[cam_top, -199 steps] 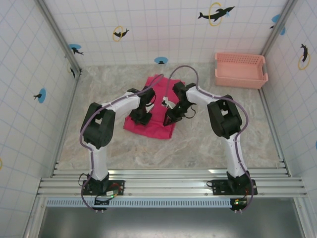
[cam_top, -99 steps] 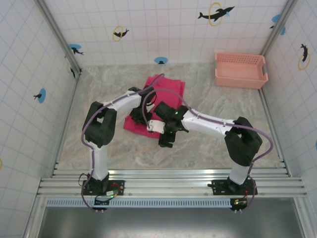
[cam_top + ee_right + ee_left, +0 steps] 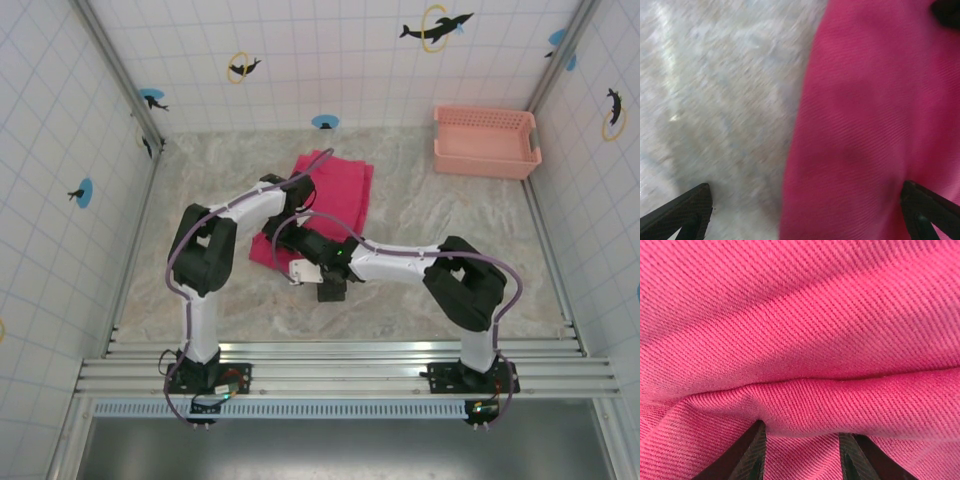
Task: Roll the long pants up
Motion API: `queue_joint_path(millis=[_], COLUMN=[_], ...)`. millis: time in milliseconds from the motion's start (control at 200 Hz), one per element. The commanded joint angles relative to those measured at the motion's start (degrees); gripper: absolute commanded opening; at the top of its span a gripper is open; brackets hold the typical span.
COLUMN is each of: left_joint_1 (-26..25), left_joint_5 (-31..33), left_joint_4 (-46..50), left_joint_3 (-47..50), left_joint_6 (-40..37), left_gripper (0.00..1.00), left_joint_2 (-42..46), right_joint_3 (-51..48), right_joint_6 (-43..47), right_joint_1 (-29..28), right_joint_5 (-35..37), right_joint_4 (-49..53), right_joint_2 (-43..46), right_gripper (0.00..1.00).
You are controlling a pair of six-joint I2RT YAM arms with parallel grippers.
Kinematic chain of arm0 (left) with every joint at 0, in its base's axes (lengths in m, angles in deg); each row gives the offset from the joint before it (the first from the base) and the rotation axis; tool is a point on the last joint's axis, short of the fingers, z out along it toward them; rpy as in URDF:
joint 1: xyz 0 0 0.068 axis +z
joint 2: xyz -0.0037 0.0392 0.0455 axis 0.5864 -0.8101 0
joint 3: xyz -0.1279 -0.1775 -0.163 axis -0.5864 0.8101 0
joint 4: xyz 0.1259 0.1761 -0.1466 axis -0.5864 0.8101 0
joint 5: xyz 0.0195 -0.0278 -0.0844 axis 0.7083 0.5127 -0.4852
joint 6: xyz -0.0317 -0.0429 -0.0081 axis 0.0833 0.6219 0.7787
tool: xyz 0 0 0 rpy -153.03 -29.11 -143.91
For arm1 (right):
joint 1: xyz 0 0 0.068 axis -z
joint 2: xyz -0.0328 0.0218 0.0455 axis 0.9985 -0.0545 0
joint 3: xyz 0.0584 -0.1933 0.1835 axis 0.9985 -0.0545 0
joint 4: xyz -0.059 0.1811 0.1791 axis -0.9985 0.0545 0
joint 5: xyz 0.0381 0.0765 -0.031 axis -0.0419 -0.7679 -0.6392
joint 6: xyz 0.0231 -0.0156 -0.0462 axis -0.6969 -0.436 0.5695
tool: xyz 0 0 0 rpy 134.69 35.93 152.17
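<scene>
Pinching a raised fold of the long pants (image 3: pixel 338 188), the left claw (image 3: pixel 802 442) anchors them mid-surface (image 3: pixel 200 180). The right claw (image 3: pixel 804 195) has just let go, swung to the garment's near edge and spread wide, likely to regrip for rolling. The cloth is soft magenta twill, finely ribbed and folded flat; the surface is mottled, stone-like.
</scene>
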Motion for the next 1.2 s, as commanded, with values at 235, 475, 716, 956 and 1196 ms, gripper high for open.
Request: queue_joint_path(millis=[235, 475, 716, 956, 1196], left_joint_1=[0.1, 0.62, 2.89, 7.09, 8.36], left_joint_5=[-2.6, -4.85, -5.36, -2.65, -1.5], left_joint_4=[1.2, 2.76, 4.16, 6.46, 8.85], left_joint_3=[0.12, 0.12, -0.58, -2.97, -3.42], left_joint_6=[-5.22, -5.57, -7.36, -8.2, -9.13], left_gripper=[0.4, 0.4, 0.47, 0.63, 0.65], left_joint_2=[-2.67, -1.01, 2.58, 9.26, 14.92], right_joint_3=[2.6, 6.99, 13.48, 16.58, 17.92], right_joint_6=[9.0, 7.82, 1.6, -3.33, -8.13], right_joint_1=[-0.83, 1.31, 4.01, 6.26, 11.23], right_joint_5=[8.36, -1.16, -18.42, -39.72, -66.65], right_joint_4=[-8.43, 2.0, 16.15, 25.87, 31.76], right_joint_2=[-10.49, -11.6, -10.13, -7.27, -6.06], right_gripper=[0.67, 0.31, 0.13, 0.15, 0.15])
